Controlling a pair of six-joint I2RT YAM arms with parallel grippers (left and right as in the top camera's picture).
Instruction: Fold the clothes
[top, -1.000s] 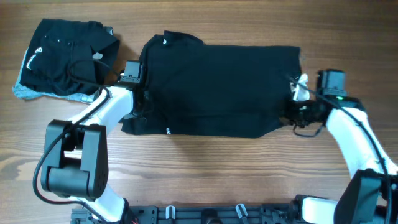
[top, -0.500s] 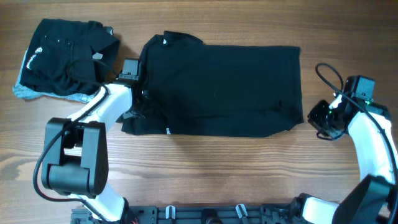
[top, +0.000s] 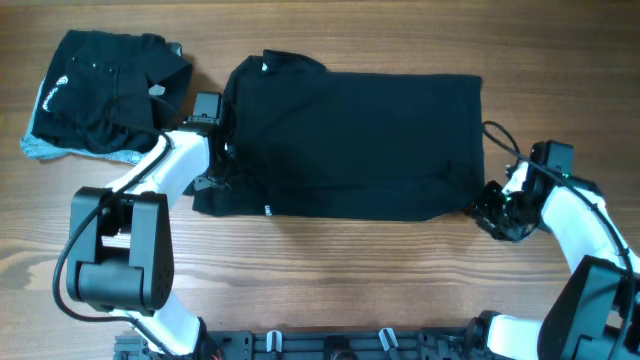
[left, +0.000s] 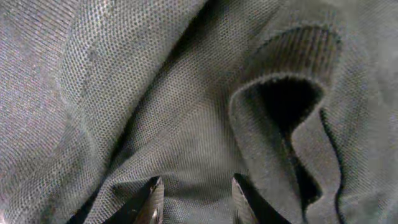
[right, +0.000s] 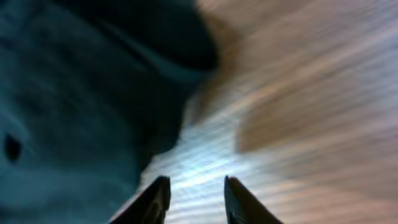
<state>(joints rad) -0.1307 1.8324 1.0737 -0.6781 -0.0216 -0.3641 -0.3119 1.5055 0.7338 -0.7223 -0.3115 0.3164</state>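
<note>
You're mid-fold on the shirt (top: 350, 140). It lies flat across the centre of the overhead frame, long axis left to right, collar at upper left. Your left gripper (left: 196, 194) is parted over bunched fabric at its left edge, clamping nothing visible. Your right gripper (right: 194, 194) is parted and empty over the table (top: 350, 270) by the lower-right corner. Next, I judge, pinch both ends together.

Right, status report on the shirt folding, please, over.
Left pincer open against large black fabric shirt. Right pincer open over brown wooden table beside its corner. Folded black garment pile lies apart, nothing blocking.
</note>
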